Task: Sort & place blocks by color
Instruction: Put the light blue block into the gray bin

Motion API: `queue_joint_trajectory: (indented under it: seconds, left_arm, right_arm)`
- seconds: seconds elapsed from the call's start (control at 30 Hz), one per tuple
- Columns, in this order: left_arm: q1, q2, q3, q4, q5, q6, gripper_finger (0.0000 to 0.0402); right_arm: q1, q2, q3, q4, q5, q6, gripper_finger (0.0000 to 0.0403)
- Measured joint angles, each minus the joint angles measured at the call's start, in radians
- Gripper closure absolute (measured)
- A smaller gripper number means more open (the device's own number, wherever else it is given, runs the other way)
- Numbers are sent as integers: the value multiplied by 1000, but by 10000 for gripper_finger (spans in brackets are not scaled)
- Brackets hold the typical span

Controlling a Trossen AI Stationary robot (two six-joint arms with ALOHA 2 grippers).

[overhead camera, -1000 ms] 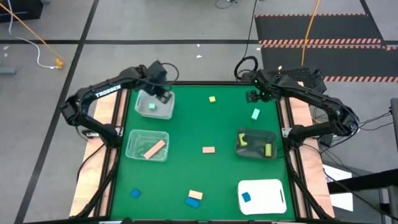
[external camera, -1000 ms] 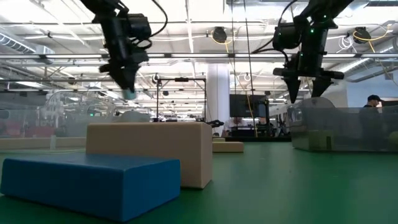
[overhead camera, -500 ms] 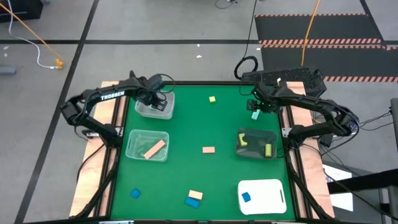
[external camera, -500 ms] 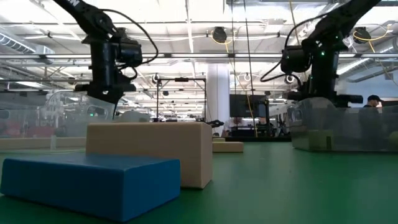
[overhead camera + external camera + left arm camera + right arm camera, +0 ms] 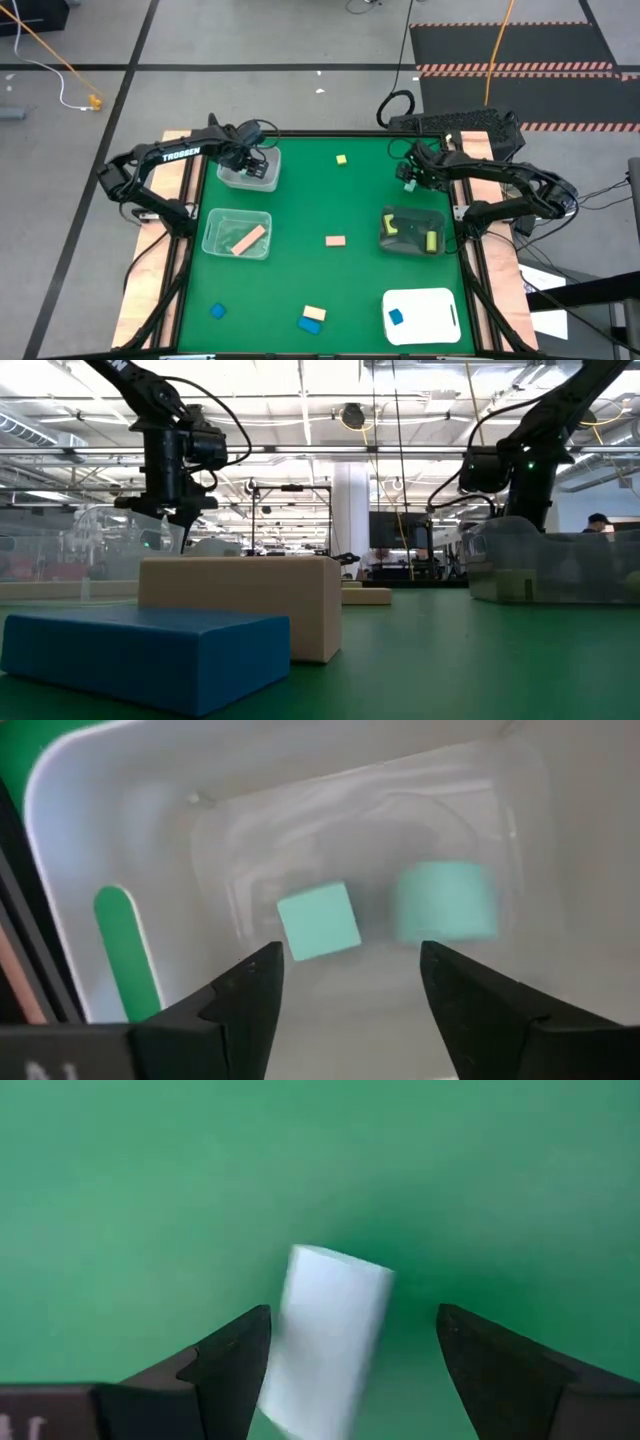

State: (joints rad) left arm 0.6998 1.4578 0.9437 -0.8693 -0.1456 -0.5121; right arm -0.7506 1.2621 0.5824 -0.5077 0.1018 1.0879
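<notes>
My left gripper (image 5: 256, 163) (image 5: 345, 990) hangs open just above the clear far-left bin (image 5: 233, 178). Two mint green blocks lie on that bin's floor, a sharp cube (image 5: 318, 921) and a blurred one (image 5: 445, 901). My right gripper (image 5: 410, 176) (image 5: 350, 1350) is open and low over the table's far right. Its fingers stand on either side of a mint green block (image 5: 330, 1325) lying on the green mat, with a gap on each side. A yellow block (image 5: 341, 159) and a salmon block (image 5: 335, 240) lie loose on the mat.
A clear bin (image 5: 214, 246) at the left holds a salmon bar (image 5: 248, 239). A dark bin (image 5: 408, 222) at the right holds yellow blocks. The white tray (image 5: 430, 300) carries a blue block (image 5: 396, 316). Near the front edge lie a blue block (image 5: 218, 311) and a tan-and-blue pair (image 5: 312, 318).
My left gripper came down from high above the far-left bin to just over it; the mint block it carried now lies in the bin beside the other. My right gripper dropped toward the table, a little toward the near edge, and now straddles the mint block.
</notes>
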Motion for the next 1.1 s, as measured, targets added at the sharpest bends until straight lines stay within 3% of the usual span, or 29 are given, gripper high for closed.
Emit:
queue_joint_trajectory:
  seconds: [0.27,0.63,0.9,1.1]
  left_arm:
    - [1,0,51,-3,37,-34,183]
    - [-14,0,242,2,43,-12,202]
    - [-57,0,380,24,55,5,202]
    - [-97,0,404,189,185,11,201]
  right_arm:
    - [0,-1,-24,38,29,-32,151]
    - [0,-2,-36,30,47,-101,293]
    - [-1,-16,-40,90,21,-158,295]
    - [0,-74,-40,352,-99,-166,291]
